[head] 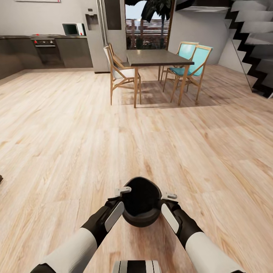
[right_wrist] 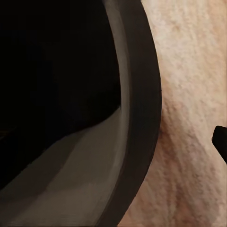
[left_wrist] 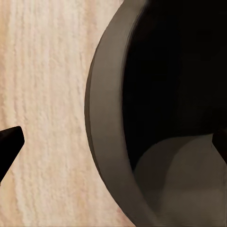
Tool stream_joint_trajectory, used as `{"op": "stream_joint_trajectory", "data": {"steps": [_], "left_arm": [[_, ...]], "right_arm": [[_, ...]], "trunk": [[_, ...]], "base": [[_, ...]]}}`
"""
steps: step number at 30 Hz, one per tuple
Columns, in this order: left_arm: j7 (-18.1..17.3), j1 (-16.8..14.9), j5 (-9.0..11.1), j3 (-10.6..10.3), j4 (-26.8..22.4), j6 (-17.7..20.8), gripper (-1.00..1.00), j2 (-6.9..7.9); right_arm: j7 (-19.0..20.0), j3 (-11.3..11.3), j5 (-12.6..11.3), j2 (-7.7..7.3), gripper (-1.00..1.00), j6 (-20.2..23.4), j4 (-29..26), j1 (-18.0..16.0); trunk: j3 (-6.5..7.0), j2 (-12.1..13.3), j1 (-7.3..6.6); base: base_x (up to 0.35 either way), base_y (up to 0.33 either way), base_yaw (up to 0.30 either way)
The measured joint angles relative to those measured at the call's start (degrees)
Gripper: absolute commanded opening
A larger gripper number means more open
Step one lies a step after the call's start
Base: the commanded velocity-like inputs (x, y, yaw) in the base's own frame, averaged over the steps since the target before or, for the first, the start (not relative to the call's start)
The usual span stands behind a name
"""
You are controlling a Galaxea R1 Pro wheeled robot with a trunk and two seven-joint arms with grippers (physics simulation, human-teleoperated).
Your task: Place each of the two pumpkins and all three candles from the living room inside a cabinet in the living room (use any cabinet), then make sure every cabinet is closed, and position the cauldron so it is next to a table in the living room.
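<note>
Evidently the robot is not yet holding the cauldron (head: pixel 141 203), its left gripper (head: pixel 122 191) and right gripper (head: pixel 167 197) each open astride the rim, and must next close both grippers on it

The cauldron (head: pixel 141 207) between both arms looks like matt black cast metal, smooth, with a soft grey sheen along its rim (left_wrist: pixel 106 142) and inner wall (right_wrist: pixel 71 179). Beneath it the floor (head: pixel 68 132) is pale wood plank, visibly grained and satin, with no hard glare. Your left end effector (head: pixel 122 191) and right end effector (head: pixel 168 196) have light grey, smooth fingers that look like plastic or painted metal, on matt black wrists. Well ahead of them, the dining surface (head: pixel 157 57) has a dark, smooth top on light wood legs, and the chairs (head: pixel 191 68) pair light wood frames with turquoise or white seats.
</note>
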Motion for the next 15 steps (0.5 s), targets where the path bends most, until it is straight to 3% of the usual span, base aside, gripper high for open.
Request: {"op": "stream_joint_trajectory", "data": {"steps": [7,15], "left_arm": [[0.05,0.07,0.03,0.00,-0.04,-1.89,1.00,0.00],[-1.31,0.06,0.15,0.00,0.12,-2.20,1.00,0.00]], "right_arm": [[0.08,0.00,0.00,0.00,1.00,0.01,-0.03,0.00],[0.11,0.00,0.00,0.00,1.00,0.06,-0.01,0.00]], "trunk": [[0.00,0.00,0.01],[-1.77,-0.10,0.22]], "base": [[0.013,0.001,0.000],[0.000,0.000,0.000]]}}
